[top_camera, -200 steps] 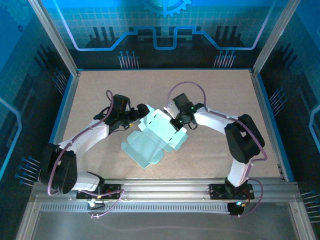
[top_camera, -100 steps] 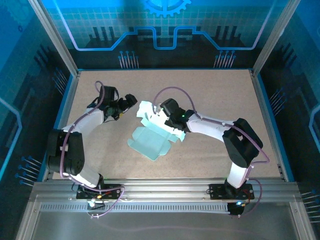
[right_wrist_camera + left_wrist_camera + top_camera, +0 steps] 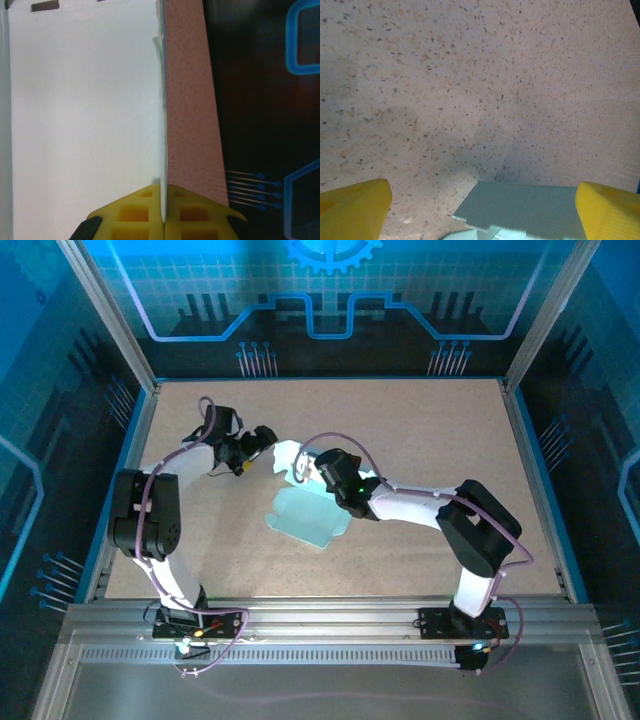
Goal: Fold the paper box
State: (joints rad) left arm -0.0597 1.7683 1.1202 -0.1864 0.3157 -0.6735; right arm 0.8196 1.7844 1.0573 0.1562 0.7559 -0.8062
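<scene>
Tightly in right gripper (image 3: 163,194): paper box (image 3: 85,110) edge

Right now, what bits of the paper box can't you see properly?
Top view: the right gripper and its arm cover part of the paper box, hiding its folds there.
Left wrist view: the bottom edge cuts the box off.
Right wrist view: the box runs off the top and left edges.

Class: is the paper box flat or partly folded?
Partly folded: the paper box has one panel on the table, another raised in the right end effector.
</scene>
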